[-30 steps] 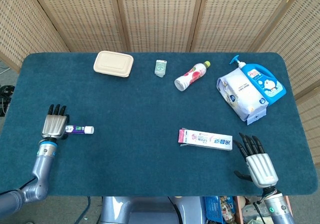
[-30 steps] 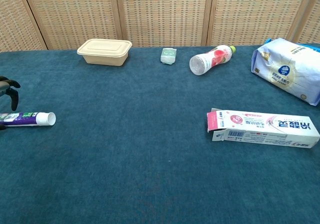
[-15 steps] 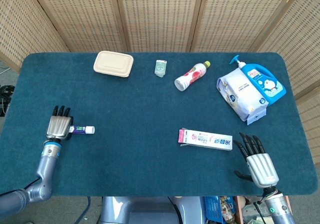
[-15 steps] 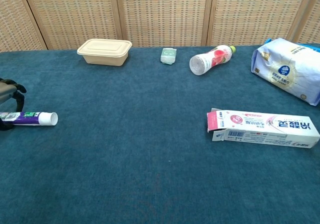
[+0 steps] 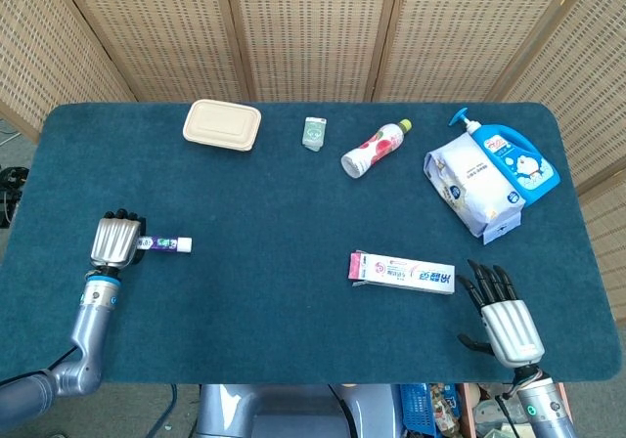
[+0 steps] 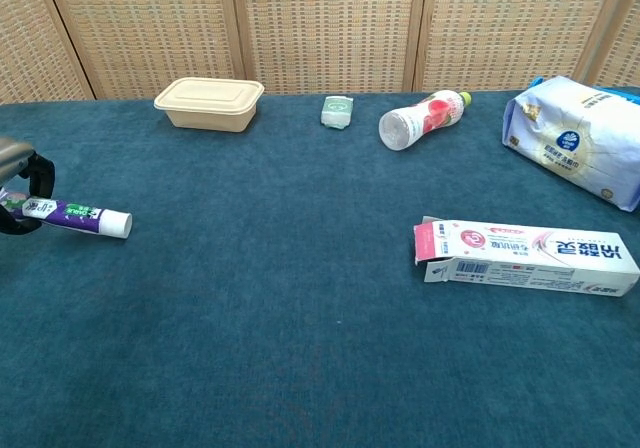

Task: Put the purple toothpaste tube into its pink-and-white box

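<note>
The purple toothpaste tube (image 5: 166, 244) (image 6: 82, 216) lies at the left side of the blue table, its white cap pointing right. My left hand (image 5: 115, 240) (image 6: 22, 188) has its fingers curled over the tube's tail end and grips it; the tube slants, tail end slightly raised. Right of centre lies the pink-and-white box (image 5: 403, 272) (image 6: 525, 258), flat, with its open flap at the left end. Near the front right edge, just right of the box, my right hand (image 5: 504, 316) hovers with fingers spread and holds nothing. The chest view does not show it.
Along the back stand a beige lidded lunch box (image 5: 222, 124) (image 6: 209, 102), a small green pack (image 5: 313, 133), a lying pink-labelled bottle (image 5: 375, 149) (image 6: 424, 118), a white bag (image 5: 474, 179) (image 6: 570, 138) and a blue pump bottle (image 5: 518, 159).
My left hand's fingers have curled down around the tube's tail. The tube has shifted a little to the right and now slants. The right hand has not moved.
</note>
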`<action>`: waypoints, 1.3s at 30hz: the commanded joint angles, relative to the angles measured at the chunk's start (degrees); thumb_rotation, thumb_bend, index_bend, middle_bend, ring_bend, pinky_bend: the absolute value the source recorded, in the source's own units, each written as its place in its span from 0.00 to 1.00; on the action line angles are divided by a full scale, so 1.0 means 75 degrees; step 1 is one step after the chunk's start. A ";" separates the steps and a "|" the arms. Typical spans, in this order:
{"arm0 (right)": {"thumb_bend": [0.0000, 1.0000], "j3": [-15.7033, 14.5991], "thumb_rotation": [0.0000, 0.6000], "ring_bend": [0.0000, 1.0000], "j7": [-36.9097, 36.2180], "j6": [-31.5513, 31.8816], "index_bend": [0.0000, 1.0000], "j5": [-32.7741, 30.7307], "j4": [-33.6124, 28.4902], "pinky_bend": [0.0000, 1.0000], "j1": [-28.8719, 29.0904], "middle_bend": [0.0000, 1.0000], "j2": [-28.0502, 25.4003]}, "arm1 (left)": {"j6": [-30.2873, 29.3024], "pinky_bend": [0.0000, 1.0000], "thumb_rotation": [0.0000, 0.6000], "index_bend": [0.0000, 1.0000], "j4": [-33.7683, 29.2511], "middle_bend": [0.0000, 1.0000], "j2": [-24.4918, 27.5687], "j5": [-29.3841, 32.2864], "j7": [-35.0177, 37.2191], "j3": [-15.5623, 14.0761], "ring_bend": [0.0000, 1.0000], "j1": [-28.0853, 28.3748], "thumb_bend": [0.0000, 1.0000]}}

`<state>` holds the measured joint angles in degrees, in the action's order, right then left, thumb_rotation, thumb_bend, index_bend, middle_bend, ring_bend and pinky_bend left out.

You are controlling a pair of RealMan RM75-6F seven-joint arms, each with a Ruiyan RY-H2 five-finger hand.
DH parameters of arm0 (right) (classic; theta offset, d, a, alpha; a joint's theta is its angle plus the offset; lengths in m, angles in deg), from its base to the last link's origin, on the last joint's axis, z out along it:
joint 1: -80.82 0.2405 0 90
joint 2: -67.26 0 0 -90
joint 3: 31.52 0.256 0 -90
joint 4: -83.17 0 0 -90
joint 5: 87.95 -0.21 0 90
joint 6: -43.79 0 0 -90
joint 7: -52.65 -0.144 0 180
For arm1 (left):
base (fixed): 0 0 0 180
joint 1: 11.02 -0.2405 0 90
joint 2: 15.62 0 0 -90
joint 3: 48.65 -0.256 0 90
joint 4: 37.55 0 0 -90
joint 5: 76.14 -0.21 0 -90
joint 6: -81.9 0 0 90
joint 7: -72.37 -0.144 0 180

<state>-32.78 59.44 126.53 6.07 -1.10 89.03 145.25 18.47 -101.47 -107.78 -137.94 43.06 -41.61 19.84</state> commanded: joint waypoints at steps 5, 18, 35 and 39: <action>0.03 -0.0002 1.00 0.00 0.0039 -0.0029 0.16 -0.0026 -0.0014 0.00 -0.0001 0.00 -0.0004 | -0.0357 0.44 1.00 0.83 0.0122 0.56 -0.0092 -0.0622 0.0618 -0.0032 0.40 -0.0059 0.50; 0.03 0.0026 1.00 0.00 0.0141 -0.0178 0.17 -0.0123 -0.0069 0.00 0.0052 0.00 0.0031 | -0.0645 0.47 1.00 0.85 -0.0496 0.61 0.0314 -0.1209 0.1711 0.0116 0.43 -0.0183 0.50; 0.04 0.0581 1.00 0.00 0.1649 -0.1130 0.18 -0.0966 -0.1106 0.00 0.0635 0.00 -0.0106 | -0.0672 0.47 1.00 0.85 -0.1311 0.60 0.1057 -0.2004 0.2705 0.0009 0.43 -0.0219 0.50; 0.04 0.0780 1.00 0.00 0.2210 -0.1547 0.17 -0.1543 -0.1690 0.00 0.0836 0.00 -0.0099 | -0.0709 0.47 1.00 0.85 -0.1467 0.61 0.1128 -0.2088 0.2693 -0.0008 0.43 -0.0229 0.50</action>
<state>-27.93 73.96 116.61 -3.43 -11.71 94.28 144.52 13.22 -112.36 -99.43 -153.49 63.30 -41.62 18.14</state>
